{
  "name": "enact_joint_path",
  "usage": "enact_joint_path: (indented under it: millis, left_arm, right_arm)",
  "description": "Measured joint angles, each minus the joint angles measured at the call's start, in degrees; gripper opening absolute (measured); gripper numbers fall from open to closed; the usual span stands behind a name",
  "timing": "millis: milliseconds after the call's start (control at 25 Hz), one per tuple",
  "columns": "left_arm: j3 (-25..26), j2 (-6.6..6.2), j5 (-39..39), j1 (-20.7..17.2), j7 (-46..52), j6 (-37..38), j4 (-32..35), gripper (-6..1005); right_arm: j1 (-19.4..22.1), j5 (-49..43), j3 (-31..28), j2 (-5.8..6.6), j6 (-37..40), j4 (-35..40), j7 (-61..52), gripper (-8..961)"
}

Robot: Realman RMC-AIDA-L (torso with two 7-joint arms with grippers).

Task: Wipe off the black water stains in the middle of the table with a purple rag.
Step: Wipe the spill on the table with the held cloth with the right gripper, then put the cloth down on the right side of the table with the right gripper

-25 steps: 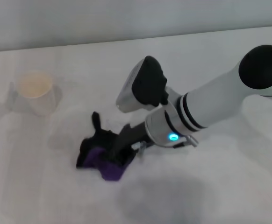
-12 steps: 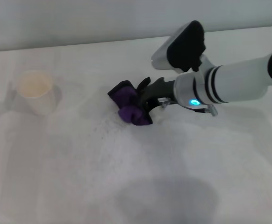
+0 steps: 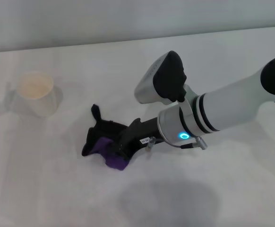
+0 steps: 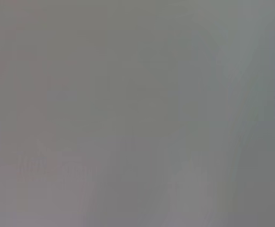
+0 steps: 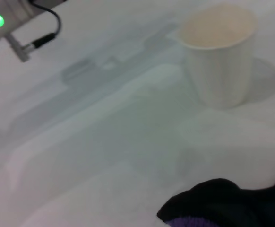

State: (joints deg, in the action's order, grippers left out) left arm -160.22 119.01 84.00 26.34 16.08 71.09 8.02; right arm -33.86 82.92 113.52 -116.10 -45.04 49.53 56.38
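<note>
My right gripper [image 3: 123, 146] is shut on the purple rag [image 3: 108, 147] and presses it onto the white table [image 3: 57, 189] left of the middle. The rag is crumpled, purple with black border, and its black loop tab [image 3: 96, 112] sticks up toward the far side. An edge of the rag also shows in the right wrist view [image 5: 218, 205]. No black water stain shows on the table; any under the rag is hidden. The left arm is out of the head view, and the left wrist view shows only blank grey.
A white paper cup [image 3: 35, 92] stands upright at the far left of the table, a short way from the rag; it also shows in the right wrist view [image 5: 218, 54]. The table's far edge [image 3: 81, 46] runs straight across the back.
My right gripper has swept the rag back from the far middle of the table toward the front left, about where it was a second ago. The cup has not moved.
</note>
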Motion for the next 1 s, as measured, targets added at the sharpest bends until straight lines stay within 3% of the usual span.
enact_joint_path:
  millis: [160, 520, 800, 1000]
  left_arm:
    - [0.0, 0.0, 0.1, 0.0, 0.0, -0.2, 0.0, 885]
    - [1.1, 0.0, 0.3, 0.6, -0.2, -0.7, -0.3, 886]
    - [2.5, -0.09, 0.3, 0.8, 0.0, -0.8, -0.5, 886]
    - [2.6, -0.02, 0.3, 1.5, 0.1, -0.8, -0.7, 886]
  right_arm:
    - [2.6, -0.3, -5.3, 0.81, 0.1, -0.6, 0.7, 69]
    - [14.1, -6.6, -30.7, 1.34, -7.2, 2.6, 6.1, 69]
    - [17.1, -9.8, -35.8, 1.52, -9.7, 6.5, 5.7, 70]
    - [16.2, -9.9, -34.2, 1.28, -9.9, 5.7, 5.8, 70]
